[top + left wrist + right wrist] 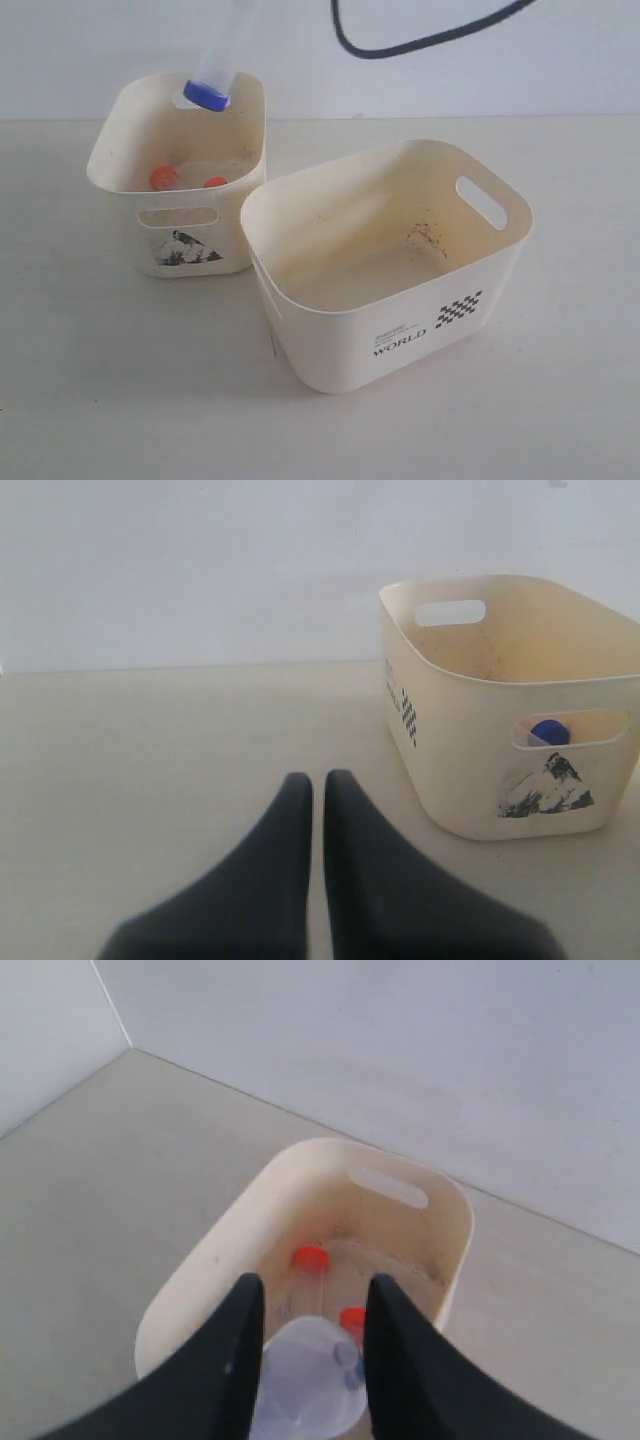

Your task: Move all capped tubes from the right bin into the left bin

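There are two cream plastic bins: one narrower stickered bin [150, 235] and one wider WORLD-printed bin [330, 340]. There are four small clear plastic tubes: two orange-red-capped tubes [164, 178] [216, 183] and two blue-capped tubes [206, 95].

Three tubes [165, 178] in left bin [145, 245]

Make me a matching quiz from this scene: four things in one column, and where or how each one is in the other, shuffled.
Things
1. one blue-capped tube
2. orange-capped tubes
3. right bin
4. left gripper

States
A. no tubes inside
B. shut, holding nothing
C. lying in the left bin
D. held by the right gripper above the left bin

Pairs: 1-D, 2-C, 3-A, 4-B
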Available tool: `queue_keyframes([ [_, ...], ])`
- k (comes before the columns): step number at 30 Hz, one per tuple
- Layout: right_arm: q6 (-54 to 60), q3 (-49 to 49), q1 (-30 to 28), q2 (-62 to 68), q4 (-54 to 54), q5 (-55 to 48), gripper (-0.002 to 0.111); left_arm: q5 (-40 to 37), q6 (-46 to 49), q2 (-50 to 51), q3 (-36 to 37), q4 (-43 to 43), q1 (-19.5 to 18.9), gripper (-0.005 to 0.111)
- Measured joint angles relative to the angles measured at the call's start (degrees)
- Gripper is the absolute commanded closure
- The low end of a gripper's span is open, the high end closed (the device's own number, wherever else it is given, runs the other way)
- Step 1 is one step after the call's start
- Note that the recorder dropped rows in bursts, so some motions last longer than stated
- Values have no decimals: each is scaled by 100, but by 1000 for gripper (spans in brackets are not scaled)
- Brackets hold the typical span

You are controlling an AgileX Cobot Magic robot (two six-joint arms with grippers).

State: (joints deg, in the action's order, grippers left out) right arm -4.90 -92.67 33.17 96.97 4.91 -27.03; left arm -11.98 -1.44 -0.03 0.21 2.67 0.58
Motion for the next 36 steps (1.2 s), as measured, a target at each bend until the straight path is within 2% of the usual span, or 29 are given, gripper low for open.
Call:
queue_keyframes([
  [5, 0, -843, 44, 887, 10, 132, 108, 0, 0, 0, 0, 0, 0, 102],
  [7, 57, -1154, 53, 1267, 10, 132, 101, 0, 0, 0, 0, 0, 0, 102],
  [9, 164, -1445, 53, 1572, 0, 87, 85, 0, 0, 0, 0, 0, 0, 102],
  [12, 218, -1720, 53, 1931, 0, -139, 51, 0, 0, 0, 0, 0, 0, 102],
  [13, 231, -1760, 53, 2022, 0, -199, 43, 0, 0, 0, 0, 0, 0, 102],
  [14, 242, -1791, 53, 2084, 0, -224, 39, 0, 0, 0, 0, 0, 0, 102],
  [16, 258, -1802, 53, 2179, 0, -222, 45, 0, 0, 0, 0, 0, 0, 102],
  [17, 258, -1802, 53, 2189, 0, -222, 52, 0, 0, 0, 0, 0, 0, 102],
  [20, 167, -1815, 53, 2189, 0, -248, 89, 0, 0, 0, 0, 0, 0, 102],
  [21, 152, -1825, 53, 2166, 0, -278, 109, 0, 0, 0, 0, 0, 0, 102],
  [36, 490, -1837, 53, 1015, -45, -2265, 109, 0, 0, 0, 0, 0, 0, 102],
])
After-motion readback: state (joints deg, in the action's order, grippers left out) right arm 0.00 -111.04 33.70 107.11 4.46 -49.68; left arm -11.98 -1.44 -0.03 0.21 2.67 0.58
